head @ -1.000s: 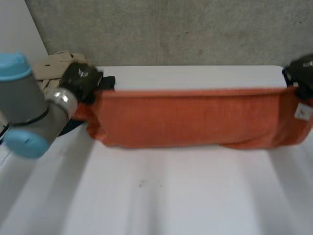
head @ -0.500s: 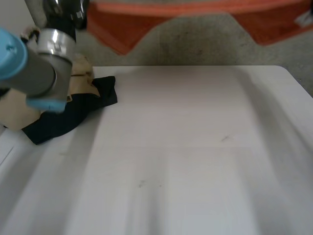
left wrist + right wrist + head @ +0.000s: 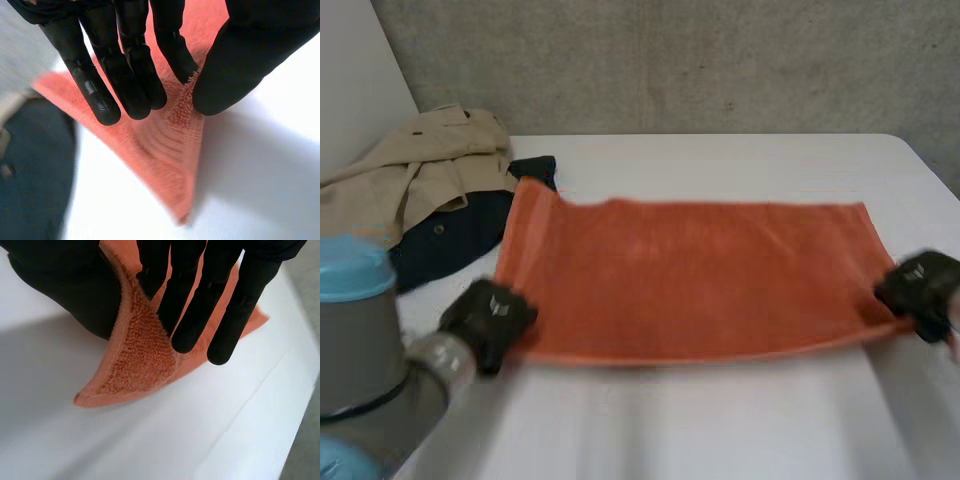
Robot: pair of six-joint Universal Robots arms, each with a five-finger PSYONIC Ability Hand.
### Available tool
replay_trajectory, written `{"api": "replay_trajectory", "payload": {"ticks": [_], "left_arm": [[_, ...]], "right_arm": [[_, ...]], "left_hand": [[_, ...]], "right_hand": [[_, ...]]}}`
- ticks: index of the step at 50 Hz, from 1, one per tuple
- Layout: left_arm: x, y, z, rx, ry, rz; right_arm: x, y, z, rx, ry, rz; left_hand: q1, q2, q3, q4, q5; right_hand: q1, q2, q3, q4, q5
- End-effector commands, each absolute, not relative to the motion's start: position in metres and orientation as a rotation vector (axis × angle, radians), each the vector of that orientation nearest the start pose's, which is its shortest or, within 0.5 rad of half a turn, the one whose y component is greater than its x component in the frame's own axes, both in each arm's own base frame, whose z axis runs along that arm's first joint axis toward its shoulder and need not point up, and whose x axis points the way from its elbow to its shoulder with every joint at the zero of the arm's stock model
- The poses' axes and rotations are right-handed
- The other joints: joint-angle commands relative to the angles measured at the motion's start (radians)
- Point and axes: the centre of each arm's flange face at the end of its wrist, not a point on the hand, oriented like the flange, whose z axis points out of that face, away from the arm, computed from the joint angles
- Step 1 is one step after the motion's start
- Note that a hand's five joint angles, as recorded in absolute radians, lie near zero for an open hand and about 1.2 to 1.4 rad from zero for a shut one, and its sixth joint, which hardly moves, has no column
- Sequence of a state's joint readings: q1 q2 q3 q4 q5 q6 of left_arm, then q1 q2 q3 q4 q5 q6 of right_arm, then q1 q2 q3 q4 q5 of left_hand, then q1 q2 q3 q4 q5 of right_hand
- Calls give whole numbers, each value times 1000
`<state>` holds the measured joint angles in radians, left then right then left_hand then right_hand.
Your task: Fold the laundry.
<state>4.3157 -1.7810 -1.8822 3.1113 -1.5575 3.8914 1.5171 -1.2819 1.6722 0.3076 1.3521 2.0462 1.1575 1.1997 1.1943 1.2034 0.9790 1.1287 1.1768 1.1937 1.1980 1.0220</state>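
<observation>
An orange towel (image 3: 690,275) is being laid out flat across the middle of the white table (image 3: 720,420). My left hand (image 3: 488,320) is at its near left corner. In the left wrist view the straight fingers (image 3: 100,85) and the thumb pinch that corner of the towel (image 3: 170,145). My right hand (image 3: 920,290) is at the near right corner. The right wrist view has the towel's edge (image 3: 135,360) running up between the thumb and the fingers (image 3: 200,305), pinched there. Both corners sit just above the tabletop.
A beige jacket (image 3: 420,165) and a dark garment (image 3: 460,230) are heaped at the table's far left, touching the towel's far left corner. A concrete wall stands behind the table. The table's right edge runs close to my right hand.
The towel hung stretched between both hands, was swung up high, and is now being laid on the table. Both hands have come down toward the near edge, still holding its corners.
</observation>
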Motion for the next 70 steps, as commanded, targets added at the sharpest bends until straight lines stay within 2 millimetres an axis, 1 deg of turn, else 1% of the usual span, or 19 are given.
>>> {"api": "replay_trajectory", "payload": {"ticks": [1, 4, 8, 12, 19, 26, 30, 33, 34, 35, 36, 37, 38, 43, 48, 51, 56, 59, 70], "left_arm": [[-212, -157, 187, 1480, 2202, -1287], [-225, -176, 193, 1448, 2124, -1429], [-241, -214, 180, 1393, 2058, -1535], [-262, -249, 169, 1356, 1988, -1645], [-286, -301, 152, 1299, 1925, -1742], [-308, -341, 155, 1246, 1837, -1853], [-315, -359, 141, 1233, 1831, -1863], [-320, -363, 139, 1237, 1818, -1883], [-320, -364, 138, 1237, 1816, -1886], [-321, -364, 138, 1236, 1817, -1890], [-323, -364, 141, 1230, 1808, -1904], [-326, -363, 143, 1229, 1802, -1918], [-328, -362, 145, 1227, 1802, -1929], [-340, -345, 151, 1249, 1813, -1967], [-332, -329, 175, 1224, 1835, -1996], [-322, -309, 182, 1224, 1883, -1994], [-310, -294, 182, 1222, 1937, -1967], [-306, -286, 178, 1229, 1964, -1948], [-305, -284, 175, 1212, 1940, -1984]], "right_arm": [[106, -263, 183, -1880, 2672, -1237], [107, -270, 181, -1813, 2685, -1293], [119, -295, 170, -1713, 2657, -1421], [143, -326, 170, -1633, 2562, -1675], [154, -375, 155, -1609, 2491, -1937], [161, -401, 143, -1618, 2550, -1991], [162, -412, 140, -1602, 2543, -2026], [163, -420, 138, -1583, 2528, -2073], [164, -422, 137, -1578, 2526, -2086], [166, -424, 136, -1573, 2515, -2111], [168, -425, 136, -1574, 2505, -2123], [171, -425, 138, -1567, 2495, -2140], [173, -424, 142, -1540, 2490, -2164], [169, -415, 164, -1316, 2518, -2190], [168, -385, 194, -1191, 2473, -2145], [152, -369, 205, -1143, 2490, -2057], [112, -343, 193, -1057, 2630, -1756], [104, -336, 183, -1025, 2655, -1672], [90, -341, 144, -1006, 2615, -1792]], "left_hand": [[239, 197, 202, 193, 243], [239, 197, 202, 193, 243], [239, 197, 202, 193, 243], [239, 197, 202, 193, 243], [239, 197, 202, 193, 243], [239, 197, 202, 193, 243], [239, 197, 202, 193, 243], [239, 197, 202, 193, 243], [239, 197, 202, 193, 243], [33, -9, -4, -13, 37], [-902, -944, -939, -948, -898], [-983, -1025, -1020, -1029, -979], [-881, -923, -917, -927, -877], [-983, -1025, -1020, -1029, -979], [-983, -1025, -1020, -1029, -979], [-983, -1025, -1020, -1029, -979], [-983, -1025, -1020, -1029, -979], [-983, -1025, -1020, -1029, -979], [-983, -1025, -1020, -1029, -979]], "right_hand": [[268, 219, 203, 198, 200], [268, 219, 203, 198, 200], [268, 219, 203, 198, 200], [268, 219, 203, 198, 200], [268, 219, 203, 198, 200], [268, 219, 203, 198, 200], [268, 219, 203, 198, 200], [268, 219, 203, 198, 200], [-101, -149, -165, -170, -168], [-954, -1002, -1019, -1023, -1022], [-954, -1002, -1019, -1023, -1022], [-954, -1002, -1019, -1023, -1022], [-954, -1002, -1019, -1023, -1022], [-954, -1002, -1019, -1023, -1022], [-954, -1002, -1019, -1023, -1022], [-954, -1002, -1019, -1023, -1022], [-862, -910, -927, -931, -930], [-762, -810, -827, -831, -830], [-668, -716, -733, -737, -736]]}}
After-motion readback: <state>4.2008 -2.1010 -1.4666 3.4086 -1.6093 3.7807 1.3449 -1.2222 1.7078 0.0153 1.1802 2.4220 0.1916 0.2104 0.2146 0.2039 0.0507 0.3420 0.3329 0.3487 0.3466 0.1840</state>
